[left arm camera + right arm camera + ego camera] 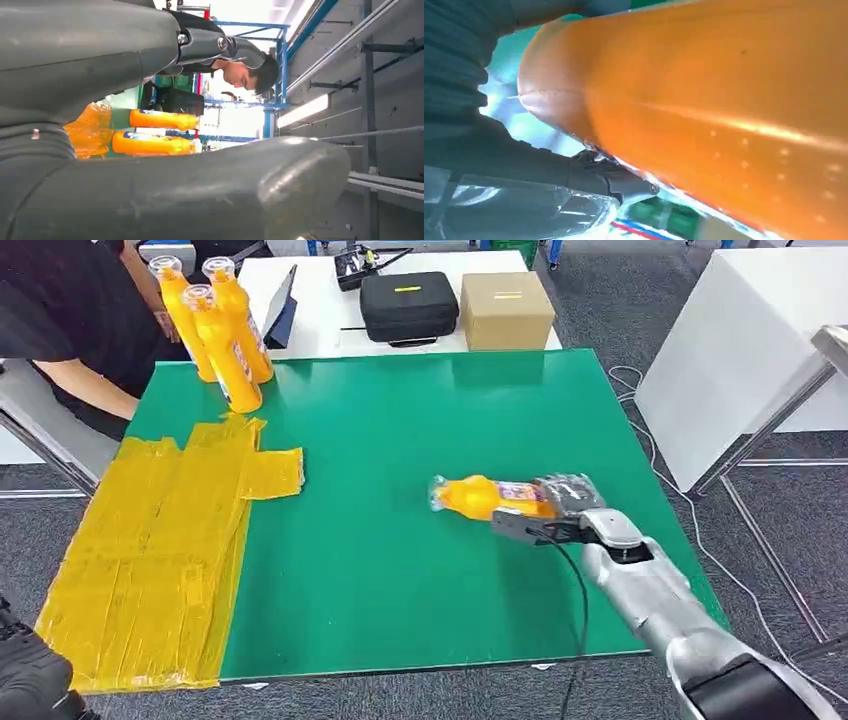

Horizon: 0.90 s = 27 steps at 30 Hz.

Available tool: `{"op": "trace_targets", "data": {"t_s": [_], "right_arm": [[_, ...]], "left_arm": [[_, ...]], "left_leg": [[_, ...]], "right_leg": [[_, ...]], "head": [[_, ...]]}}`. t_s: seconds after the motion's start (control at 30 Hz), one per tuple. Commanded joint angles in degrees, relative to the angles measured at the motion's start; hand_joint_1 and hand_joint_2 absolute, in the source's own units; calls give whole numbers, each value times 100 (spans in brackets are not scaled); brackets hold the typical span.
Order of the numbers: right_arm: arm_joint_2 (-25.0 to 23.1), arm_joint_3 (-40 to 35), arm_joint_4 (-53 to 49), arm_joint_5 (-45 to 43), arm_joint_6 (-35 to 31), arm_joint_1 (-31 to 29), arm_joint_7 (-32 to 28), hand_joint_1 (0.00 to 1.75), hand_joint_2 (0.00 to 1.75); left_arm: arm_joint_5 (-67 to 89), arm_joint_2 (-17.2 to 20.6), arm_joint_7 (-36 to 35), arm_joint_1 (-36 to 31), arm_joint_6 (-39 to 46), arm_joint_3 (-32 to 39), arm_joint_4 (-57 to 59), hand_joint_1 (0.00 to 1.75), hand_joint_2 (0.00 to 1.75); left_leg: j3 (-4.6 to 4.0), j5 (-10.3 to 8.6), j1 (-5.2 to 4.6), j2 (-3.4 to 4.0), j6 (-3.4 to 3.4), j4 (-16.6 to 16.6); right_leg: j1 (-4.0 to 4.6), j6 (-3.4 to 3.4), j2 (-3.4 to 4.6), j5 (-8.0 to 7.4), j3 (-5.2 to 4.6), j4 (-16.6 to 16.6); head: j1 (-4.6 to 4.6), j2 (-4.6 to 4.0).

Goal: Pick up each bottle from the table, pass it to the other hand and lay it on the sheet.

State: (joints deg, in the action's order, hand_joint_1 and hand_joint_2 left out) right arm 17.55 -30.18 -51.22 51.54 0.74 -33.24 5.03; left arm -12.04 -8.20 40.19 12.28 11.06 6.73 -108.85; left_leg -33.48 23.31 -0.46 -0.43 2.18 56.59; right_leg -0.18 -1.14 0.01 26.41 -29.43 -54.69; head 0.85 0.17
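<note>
On the green table (400,440) I'm seeing my right hand (560,515) gripping a lying bottle (480,497), fingers clamped round it, well apart from the yellow sheet (150,550); left hand's (150,190) fingers I cannot tell.

The table (400,570) is bright green. The sheet (150,560) on it is yellow and crinkly. The bottle (478,497) lying down is orange, with a label of white, red and blue. Three more bottles (222,330) are orange too, with see-through caps. The right hand (560,515) is grey with darker fingers (570,490), and its arm (650,590) is shiny silver. The left hand (150,195) is grey. There is a black case (408,305) and a brown box (506,310) on a white table (320,300). The floor (600,300) is dark grey. A person (60,310) wears a black shirt.
</note>
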Motion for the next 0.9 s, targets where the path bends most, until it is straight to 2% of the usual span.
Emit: {"op": "trace_targets", "data": {"t_s": [0.03, 0.17, 0.37, 0.5, 0.6, 0.63, 0.9], "right_arm": [[-338, 425, -1318, -343, -347, 314, -240, 175, 175], [-694, 325, -2001, -290, -281, 539, -36, 175, 175], [-682, 339, -1974, -293, -286, 513, -39, 175, 175], [-1087, 428, -1816, -497, -350, 511, -180, 175, 175], [-1631, 360, -1606, -654, -410, 305, -253, 175, 175], [-1941, 328, -1520, -738, -494, 166, -265, 175, 175], [-3166, -140, -1105, -1375, -590, -686, -191, 175, 175]], "left_arm": [[-91, -63, -19, 54, 20, -10, 110, 0, 0], [-82, -99, -19, 63, 108, -100, 71, 0, 0], [-82, -95, -20, 73, 113, -89, 45, 0, 0], [-40, -157, -114, 24, 122, -203, 130, 0, 0], [-42, -164, -208, -225, 67, -485, 493, 0, 0], [-61, -147, -270, -402, 35, -636, 663, 0, 175], [-32, -181, -526, -1097, 56, -1214, 1357, 0, 175]], "left_leg": [[-3, 5, 7, -11, -10, -1], [-5, 14, 5, 17, -16, -1], [-21, 5, 1, -3, -11, 0], [-17, 10, 2, 7, -13, 0], [-15, 8, 1, 17, -15, -4], [-17, 5, -1, 17, -13, -4], [-25, -2, -1, 23, -15, -2]], "right_leg": [[1, 0, -9, 4, 3, 4], [0, 2, 17, 6, 1, 2], [-2, 1, -6, 6, -17, -1], [-1, 1, 7, 4, -13, 2], [-2, 3, 13, 3, -14, 2], [-3, 3, 12, 2, -18, -1], [-2, 2, 15, 0, -32, -10]], "head": [[2, 2], [2, 0], [0, 2], [2, 0], [4, 2], [2, 0], [0, 2]]}}
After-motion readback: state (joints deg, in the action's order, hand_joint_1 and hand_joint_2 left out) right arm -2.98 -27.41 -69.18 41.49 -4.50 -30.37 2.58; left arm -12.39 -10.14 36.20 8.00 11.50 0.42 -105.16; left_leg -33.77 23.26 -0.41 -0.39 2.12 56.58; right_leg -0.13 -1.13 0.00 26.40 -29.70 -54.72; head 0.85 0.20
